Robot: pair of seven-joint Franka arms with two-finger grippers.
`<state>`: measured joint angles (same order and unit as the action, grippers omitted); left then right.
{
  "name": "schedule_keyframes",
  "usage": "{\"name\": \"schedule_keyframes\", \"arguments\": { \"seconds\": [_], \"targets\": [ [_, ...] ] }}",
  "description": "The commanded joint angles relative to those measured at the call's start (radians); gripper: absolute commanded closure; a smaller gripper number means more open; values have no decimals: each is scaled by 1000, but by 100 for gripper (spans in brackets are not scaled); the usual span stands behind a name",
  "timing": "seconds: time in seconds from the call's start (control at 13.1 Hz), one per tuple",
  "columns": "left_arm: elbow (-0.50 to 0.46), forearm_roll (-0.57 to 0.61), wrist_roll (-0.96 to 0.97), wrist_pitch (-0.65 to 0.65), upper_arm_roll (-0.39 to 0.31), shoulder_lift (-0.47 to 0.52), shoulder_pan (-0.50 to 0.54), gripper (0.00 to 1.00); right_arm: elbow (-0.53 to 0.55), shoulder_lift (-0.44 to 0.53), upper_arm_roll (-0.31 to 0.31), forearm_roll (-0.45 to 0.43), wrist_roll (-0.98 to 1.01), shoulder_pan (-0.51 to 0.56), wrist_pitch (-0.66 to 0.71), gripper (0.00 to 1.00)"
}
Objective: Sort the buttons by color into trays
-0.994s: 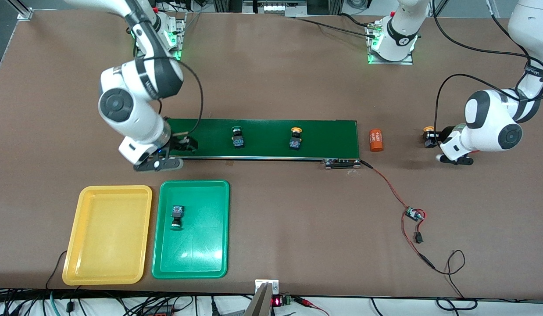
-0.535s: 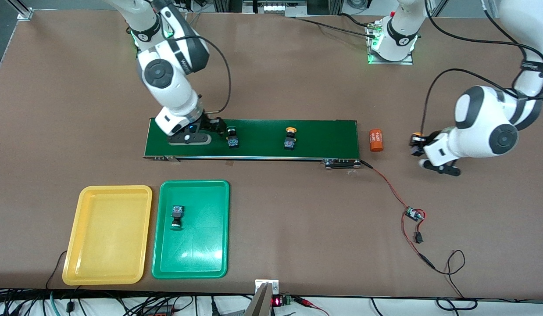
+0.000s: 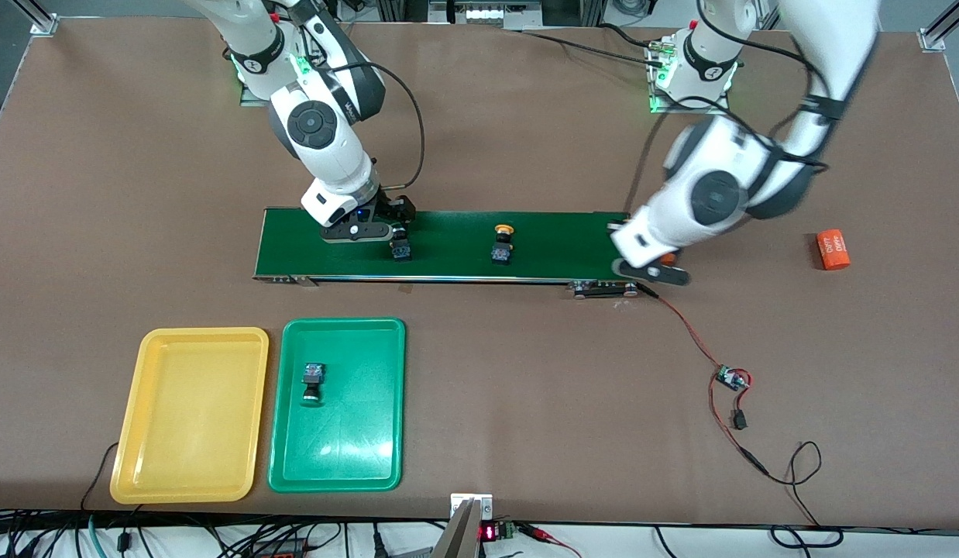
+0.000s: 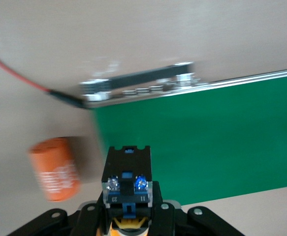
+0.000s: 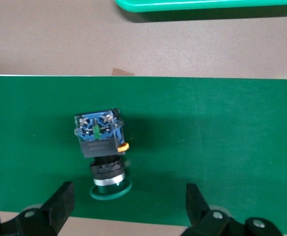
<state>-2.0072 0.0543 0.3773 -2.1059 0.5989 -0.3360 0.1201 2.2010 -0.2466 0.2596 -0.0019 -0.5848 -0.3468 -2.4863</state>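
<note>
Your right gripper (image 3: 392, 230) hangs low over the conveyor belt (image 3: 448, 263) toward the right arm's end, jaws spread wide and holding nothing; in the right wrist view a green button (image 5: 103, 147) lies on its side on the belt between the two fingers (image 5: 59, 201), untouched. Your left gripper (image 3: 651, 271) is over the belt's end at the left arm's side, jaws clenched on a yellow button (image 4: 127, 189), black body sticking out, yellow cap just visible between the pads. A second yellow button (image 3: 502, 242) lies on its side on the belt about midway along it. The other green button (image 3: 313, 382) lies in the green tray (image 3: 371, 465); the yellow tray (image 3: 193, 465) sits beside it, both nearer the front camera than the belt. An orange cylinder (image 3: 833, 249) rests on the bench toward the left arm's end, and another (image 4: 54, 168) lies just off the belt's end near the left gripper.
</note>
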Motion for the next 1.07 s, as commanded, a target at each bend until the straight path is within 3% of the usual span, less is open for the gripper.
{"name": "schedule_keyframes", "arguments": {
  "seconds": [0.0,0.31,0.61,0.69,0.76,0.84,0.92,0.99],
  "targets": [
    [-7,-16,106,-51,-17,-14,-68,100,6,-13,3,-42,-27,-1,-14,0],
    [-4,-16,107,-80,-24,-78,-70,100,6,-49,3,-93,-40,-1,-29,1],
    [2,-16,109,-129,-28,-126,-80,97,3,-48,3,-96,-38,0,-29,54],
    [2,-16,109,-131,-36,-127,-94,91,3,-48,3,-102,-38,0,-29,67],
    [4,-14,107,-131,-43,-127,-112,55,3,-48,3,-108,-36,2,-28,78],
    [5,-14,98,-131,-47,-123,-117,1,3,-48,3,-110,-35,5,-26,88],
    [7,-19,95,-131,-51,-112,-117,0,-1,-46,1,-110,-32,11,-26,95],
    [36,-19,98,-128,-51,-95,-114,0,-7,-43,-2,-109,-30,14,-26,96]
  ]
}}
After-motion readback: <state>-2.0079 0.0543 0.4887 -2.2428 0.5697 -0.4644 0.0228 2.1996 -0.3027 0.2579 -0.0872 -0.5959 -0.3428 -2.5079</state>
